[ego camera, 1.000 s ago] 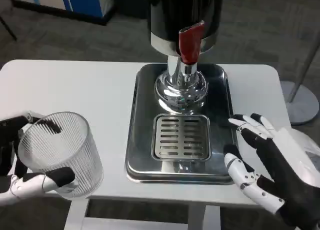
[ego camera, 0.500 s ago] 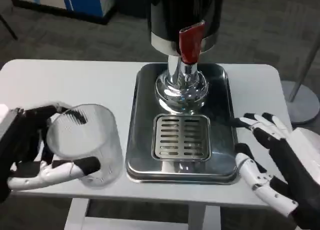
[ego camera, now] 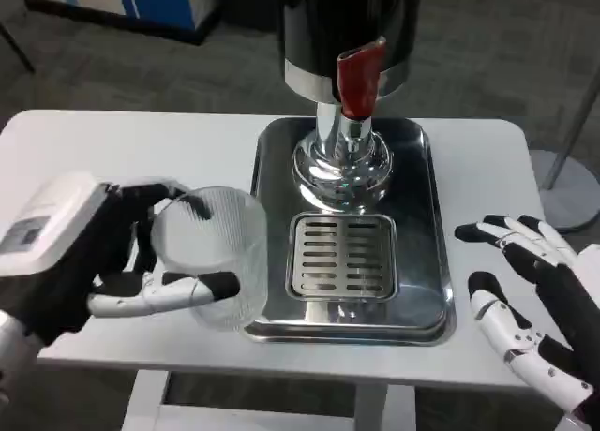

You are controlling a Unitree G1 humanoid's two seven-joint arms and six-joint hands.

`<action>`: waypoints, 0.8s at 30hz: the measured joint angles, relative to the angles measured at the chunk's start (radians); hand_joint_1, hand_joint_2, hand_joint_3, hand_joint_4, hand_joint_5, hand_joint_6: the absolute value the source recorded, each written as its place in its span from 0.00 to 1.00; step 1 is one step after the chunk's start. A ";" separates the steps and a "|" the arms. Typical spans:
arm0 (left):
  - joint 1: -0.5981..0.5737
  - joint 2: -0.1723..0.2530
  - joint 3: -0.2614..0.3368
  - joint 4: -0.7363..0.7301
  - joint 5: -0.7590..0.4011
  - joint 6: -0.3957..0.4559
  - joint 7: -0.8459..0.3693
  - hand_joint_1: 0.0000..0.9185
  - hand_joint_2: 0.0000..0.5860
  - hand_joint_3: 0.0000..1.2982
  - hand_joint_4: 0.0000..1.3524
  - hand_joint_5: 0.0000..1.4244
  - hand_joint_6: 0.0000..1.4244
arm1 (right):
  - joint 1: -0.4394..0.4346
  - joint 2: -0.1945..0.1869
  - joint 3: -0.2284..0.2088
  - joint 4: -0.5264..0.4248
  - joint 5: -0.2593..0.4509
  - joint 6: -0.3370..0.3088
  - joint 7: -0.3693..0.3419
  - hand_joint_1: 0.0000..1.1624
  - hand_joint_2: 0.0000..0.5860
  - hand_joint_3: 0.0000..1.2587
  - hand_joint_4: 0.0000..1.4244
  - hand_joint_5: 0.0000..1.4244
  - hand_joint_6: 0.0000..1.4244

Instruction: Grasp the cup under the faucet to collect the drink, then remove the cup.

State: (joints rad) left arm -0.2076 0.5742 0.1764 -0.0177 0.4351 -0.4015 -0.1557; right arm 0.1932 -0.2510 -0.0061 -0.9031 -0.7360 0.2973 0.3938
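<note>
Head view, against the earlier frames: cup (ego camera: pixel 208 255) carried rightward from the table's left front toward the tray (ego camera: pixel 433 227), now reaching the tray's left edge, its right side overlapping the rim. Left hand (ego camera: pixel 103 262) moved in with it, white back now well in frame. Right hand (ego camera: pixel 532 304) drifted a little to the right and lower, farther from the tray's right edge. Dispenser, tray and table unchanged.

Left hand: wrapped around the clear ribbed cup, thumb across the near lower side, black-tipped fingers curled over the far rim. Cup upright, held at the tray's left edge; contact with the table not clear. Not yet under the faucet (ego camera: pixel 357 92); left of the slotted drip grate (ego camera: pixel 340 257) and nearer the camera than the spout. Contents of the cup not discernible.

Right hand: released, fingers spread apart, holding nothing, hovering off the table's (ego camera: pixel 141 150) front right corner, apart from the tray.

Dispenser (ego camera: pixel 345 37): dark body with chrome band, red tap lever hanging at the front, chrome base standing on the rear of the steel tray, grate just in front of it.
</note>
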 measured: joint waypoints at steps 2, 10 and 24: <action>-0.041 -0.003 -0.032 0.030 0.014 0.009 0.009 0.32 0.12 0.76 0.87 0.95 1.00 | 0.005 -0.001 -0.016 -0.001 0.012 -0.003 0.000 0.07 0.92 0.16 0.06 0.00 0.11; -0.231 -0.007 -0.148 0.235 0.105 0.022 0.080 0.32 0.12 0.76 0.87 0.95 1.00 | 0.046 -0.004 -0.067 -0.009 0.037 -0.013 -0.007 0.07 0.92 0.16 0.06 0.00 0.12; -0.435 -0.057 -0.301 0.448 0.163 0.007 0.191 0.29 0.16 0.75 0.86 0.95 1.00 | 0.071 -0.012 -0.124 -0.016 0.065 -0.016 -0.017 0.07 0.92 0.16 0.06 0.00 0.12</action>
State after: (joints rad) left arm -0.6428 0.5174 -0.1250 0.4300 0.5986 -0.3947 0.0350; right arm 0.2640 -0.2627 -0.1303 -0.9189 -0.6706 0.2809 0.3768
